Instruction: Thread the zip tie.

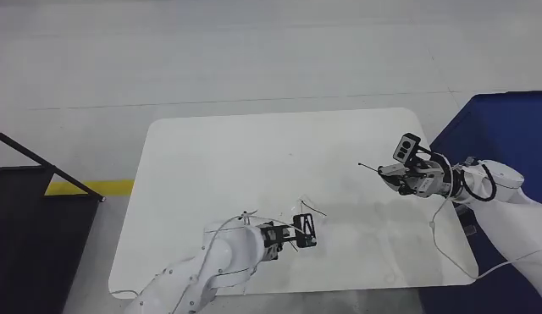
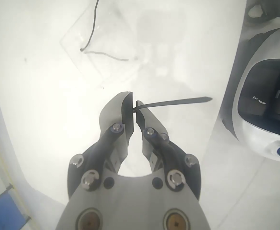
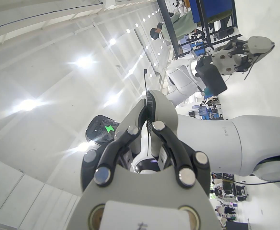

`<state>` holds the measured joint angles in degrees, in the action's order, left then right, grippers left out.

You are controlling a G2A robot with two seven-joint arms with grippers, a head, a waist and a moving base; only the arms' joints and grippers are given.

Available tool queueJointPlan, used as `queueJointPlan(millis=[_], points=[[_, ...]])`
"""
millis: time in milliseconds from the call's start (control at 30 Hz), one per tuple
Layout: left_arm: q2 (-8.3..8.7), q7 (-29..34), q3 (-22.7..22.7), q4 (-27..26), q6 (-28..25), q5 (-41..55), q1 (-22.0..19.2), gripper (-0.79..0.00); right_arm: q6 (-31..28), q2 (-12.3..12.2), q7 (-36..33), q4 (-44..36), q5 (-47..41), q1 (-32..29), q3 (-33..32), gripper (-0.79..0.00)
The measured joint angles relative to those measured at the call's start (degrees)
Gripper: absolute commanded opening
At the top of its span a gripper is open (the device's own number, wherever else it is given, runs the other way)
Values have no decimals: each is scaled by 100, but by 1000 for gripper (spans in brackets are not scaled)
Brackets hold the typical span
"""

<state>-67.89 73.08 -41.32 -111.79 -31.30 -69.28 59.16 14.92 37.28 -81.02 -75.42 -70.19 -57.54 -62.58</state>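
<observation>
My left gripper [image 2: 133, 101] is shut on the end of a black zip tie [image 2: 173, 102], whose pointed tail sticks out sideways over the white table [image 1: 212, 162]. In the top view this gripper [image 1: 306, 229] is near the table's front edge. My right gripper [image 3: 148, 96] is shut on a second black zip tie [image 3: 145, 80], a thin strip standing up past its fingertips. From above, the right gripper [image 1: 383, 170] hangs over the table's right side, its tie [image 1: 368, 168] pointing left. The two grippers are well apart.
A clear plastic bag [image 2: 94, 48] with two loose black ties lies flat on the table just beyond my left gripper. A blue panel [image 1: 500, 128] stands off the table's right edge and a black frame [image 1: 42, 162] off the left.
</observation>
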Motion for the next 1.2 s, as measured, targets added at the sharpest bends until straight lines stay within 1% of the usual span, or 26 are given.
queueJointPlan(millis=[33,100,133,200,267,333,400,500,533,567,600,667,733,900,1000,1033,1100,1133,1167,1200], points=[[47,93,56,-12,94,133,-87,-585,0,0,0,0,0,0,0,-785],[155,293,197,19,297,320,-298,-594,0,0,0,0,0,0,0,-785],[198,389,261,66,392,356,-382,-576,0,0,0,0,0,0,0,-785],[281,552,431,207,558,537,-559,-480,0,0,0,0,0,0,0,-785],[343,616,554,322,623,817,-744,-366,0,0,0,0,0,0,0,-785],[387,695,633,381,703,955,-899,-336,0,0,0,0,0,0,0,-785],[426,742,706,365,751,1069,-1043,-342,0,0,0,0,0,0,0,-785],[467,703,659,112,716,1112,-1167,-289,0,0,0,0,0,0,0,-785],[480,647,611,7,675,1118,-1165,-305,0,0,0,0,0,0,0,-785],[497,542,550,-116,584,1096,-1149,-237,0,0,0,0,0,0,0,-785],[511,440,516,-177,487,1056,-1128,0,0,0,0,0,0,0,0,-785],[534,54,443,-206,223,1034,-1076,0,0,0,0,0,0,0,0,-785],[540,-134,420,-194,110,999,-1072,0,0,0,0,0,0,0,0,-785],[539,-70,423,-191,149,993,-1075,0,0,0,0,0,0,0,0,-785],[541,-224,354,-53,288,1057,-974,0,0,0,0,0,0,0,0,-785],[542,-292,268,7,358,1222,-953,0,0,0,0,0,0,0,0,-785],[548,-366,-61,116,685,2035,-947,0,0,0,0,0,0,0,0,-785],[550,-404,-228,128,908,2526,-926,0,0,0,0,0,0,0,0,-785],[556,-467,-456,144,1255,3209,-866,0,0,0,0,0,0,0,0,-785],[565,-497,-620,145,1527,3695,-806,0,0,0,0,0,0,0,0,-785]])
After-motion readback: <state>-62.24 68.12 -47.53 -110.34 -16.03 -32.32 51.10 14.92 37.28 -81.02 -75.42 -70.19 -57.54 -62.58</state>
